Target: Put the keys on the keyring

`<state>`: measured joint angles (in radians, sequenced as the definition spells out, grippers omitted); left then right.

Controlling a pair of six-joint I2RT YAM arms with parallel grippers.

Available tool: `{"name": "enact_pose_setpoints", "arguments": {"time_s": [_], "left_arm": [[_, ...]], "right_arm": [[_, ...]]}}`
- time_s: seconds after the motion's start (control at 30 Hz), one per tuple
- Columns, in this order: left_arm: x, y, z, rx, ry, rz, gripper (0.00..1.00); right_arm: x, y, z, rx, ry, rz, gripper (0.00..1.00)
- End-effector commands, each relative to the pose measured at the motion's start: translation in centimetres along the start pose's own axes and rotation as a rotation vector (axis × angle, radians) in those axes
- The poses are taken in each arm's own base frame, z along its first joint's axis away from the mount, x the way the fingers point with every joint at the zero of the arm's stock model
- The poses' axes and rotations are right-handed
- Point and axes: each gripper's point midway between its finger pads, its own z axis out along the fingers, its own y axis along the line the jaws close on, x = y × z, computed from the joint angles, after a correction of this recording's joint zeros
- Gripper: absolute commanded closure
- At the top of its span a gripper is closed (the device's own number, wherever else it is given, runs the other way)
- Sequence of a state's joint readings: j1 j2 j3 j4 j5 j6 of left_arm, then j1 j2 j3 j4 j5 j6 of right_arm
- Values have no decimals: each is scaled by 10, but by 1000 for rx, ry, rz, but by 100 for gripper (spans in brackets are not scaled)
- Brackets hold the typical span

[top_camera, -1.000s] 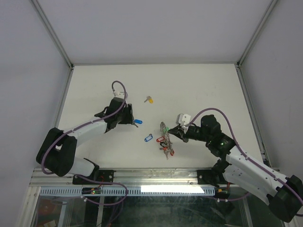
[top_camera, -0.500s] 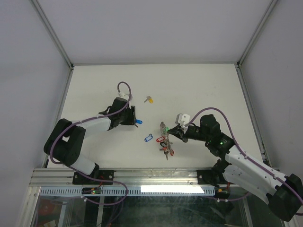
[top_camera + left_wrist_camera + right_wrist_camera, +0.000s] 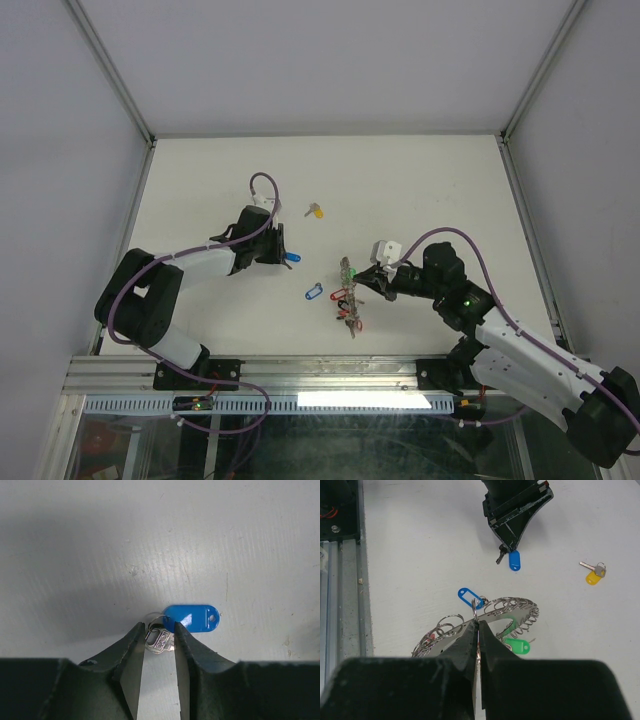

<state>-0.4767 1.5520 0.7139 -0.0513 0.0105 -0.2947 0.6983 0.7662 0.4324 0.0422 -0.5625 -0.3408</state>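
While left tool [image 3: 159,626] closes on blue-tagged key [image 3: 161,640], tag [image 3: 192,618] long axis crosswise to jaws, right tool [image 3: 477,624] clamped on tilted keyring [image 3: 512,602]

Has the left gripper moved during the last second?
Yes. The left gripper shifted slightly right, closer to the small silver key with the blue plastic tag, which stayed put.

There are three loose keys: two blue-tag keys [image 3: 160,639] and one yellow-tag key [image 3: 592,572]. There is one keyring [image 3: 510,611]. Green, red and black tags hang on it; its little keys are too small to count. There are two robot arms, the left arm [image 3: 185,265] and the right arm [image 3: 510,345], on one table [image 3: 420,180].
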Motion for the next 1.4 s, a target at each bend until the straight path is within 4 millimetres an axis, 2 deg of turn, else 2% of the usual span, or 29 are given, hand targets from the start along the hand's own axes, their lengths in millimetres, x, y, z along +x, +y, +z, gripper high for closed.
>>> {"name": "enact_pose_setpoints", "arguments": {"time_s": [0.0,0.27,0.6,0.7,0.9,0.93,1.0,1.17,1.23,1.37], "left_arm": [[-16,-6,1,30,-39,7,73],[-23,-6,-5,25,-78,18,82],[-31,-6,-10,26,-117,29,100],[-34,-11,-14,52,-129,40,100],[-40,-34,-25,179,-168,85,100],[-48,-43,-34,206,-204,103,100],[-53,-54,-40,203,-236,126,100],[-48,-95,-48,203,-275,248,100],[-46,-106,-53,231,-297,289,100],[-45,-133,-74,335,-411,403,100]], "right_arm": [[-28,-3,2,0,-94,-45,100],[-28,-1,3,-12,-98,-33,100],[-24,0,4,-22,-91,-28,100],[-24,-1,3,-12,-90,-35,100],[-23,-4,1,6,-77,-54,100],[-23,-4,0,10,-72,-62,100],[-23,-6,-1,18,-66,-74,100],[-24,-4,-5,-1,-44,-116,100],[-24,-2,-7,-13,-32,-134,100],[-24,-1,-9,-23,-23,-158,100]]}}
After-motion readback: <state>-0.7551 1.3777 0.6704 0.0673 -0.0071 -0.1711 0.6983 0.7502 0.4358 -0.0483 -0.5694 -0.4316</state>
